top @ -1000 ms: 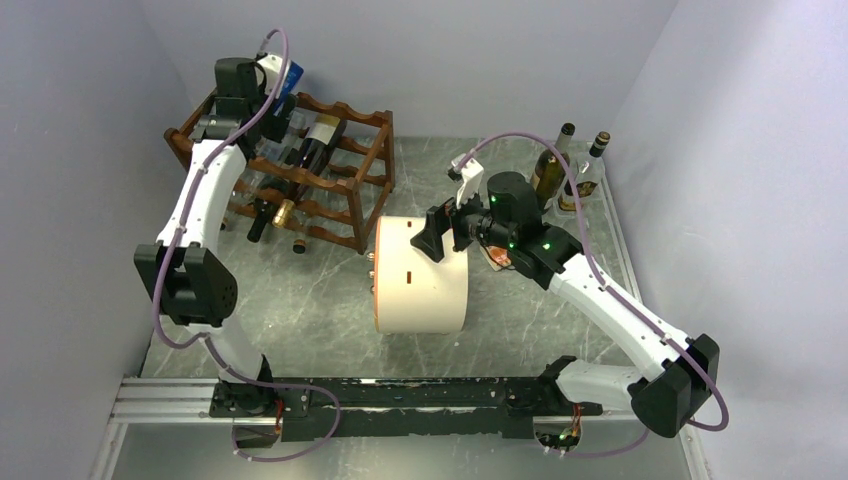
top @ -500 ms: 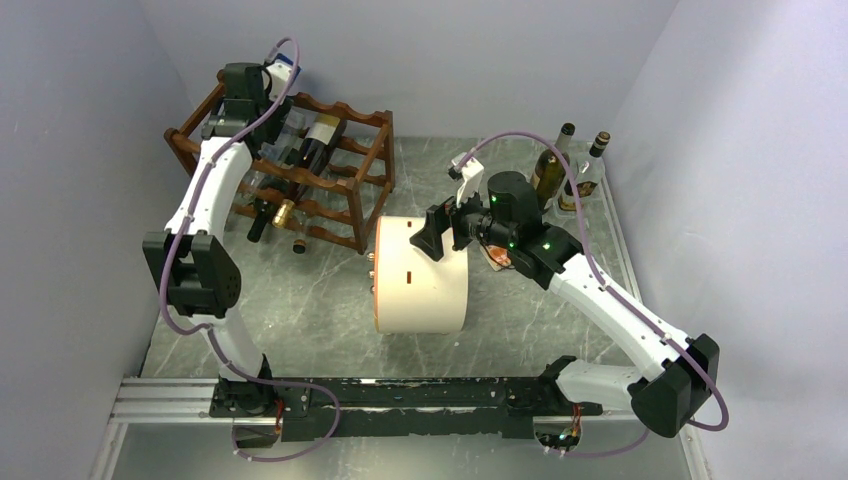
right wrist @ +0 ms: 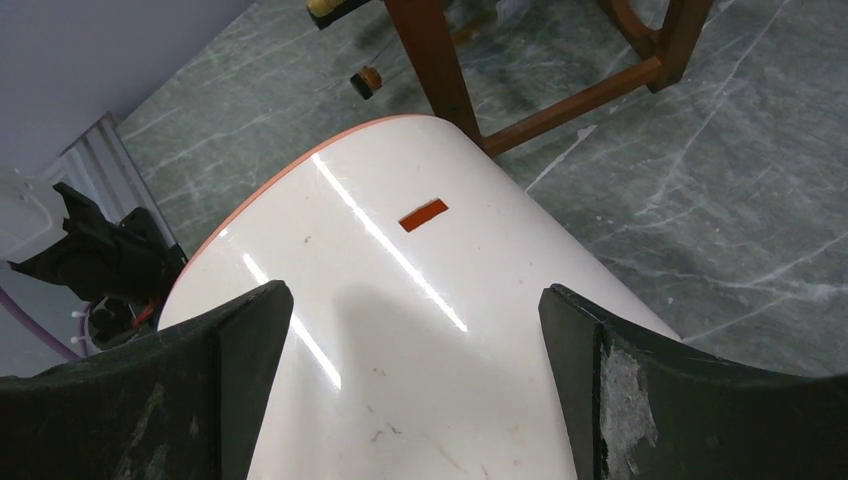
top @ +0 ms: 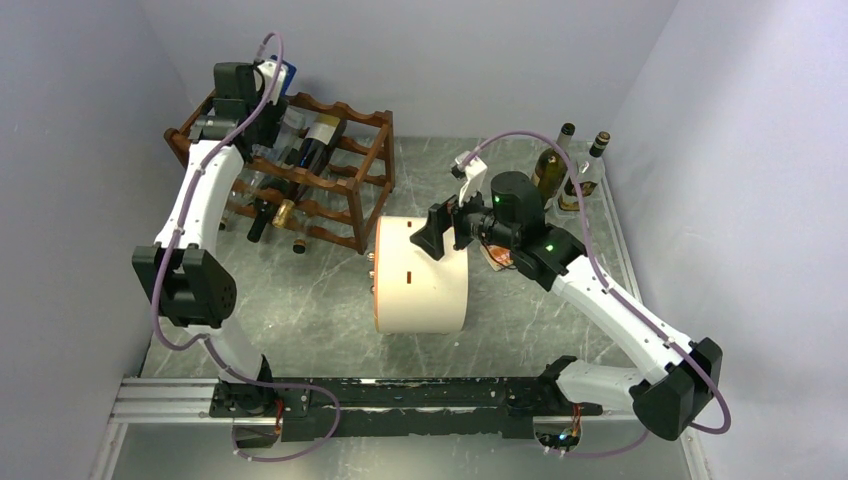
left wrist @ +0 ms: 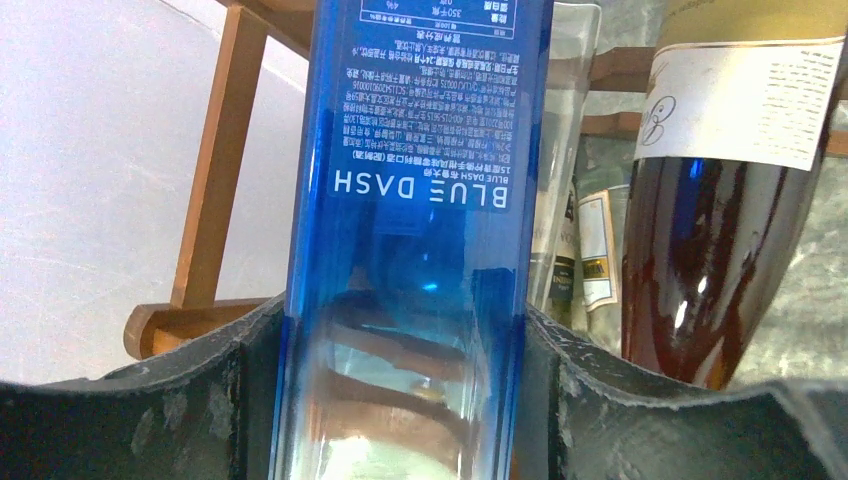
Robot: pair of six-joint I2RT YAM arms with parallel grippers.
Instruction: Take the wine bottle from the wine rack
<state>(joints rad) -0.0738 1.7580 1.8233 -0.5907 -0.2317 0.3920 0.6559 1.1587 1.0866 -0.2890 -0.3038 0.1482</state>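
The left tool (left wrist: pixel 400 345) is gripping the blue wine bottle (left wrist: pixel 415 150) at the desk's (top: pixel 310 300) far-left corner; the right tool (right wrist: pixel 415 300) is gaping wide.

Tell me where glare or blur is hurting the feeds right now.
Left wrist: the blue bottle is sharp, its label readable though upside down; small highlights on the dark bottle. Right wrist: a glare streak crosses the cream cylinder. Top external: even light, soft shadows, no blur.
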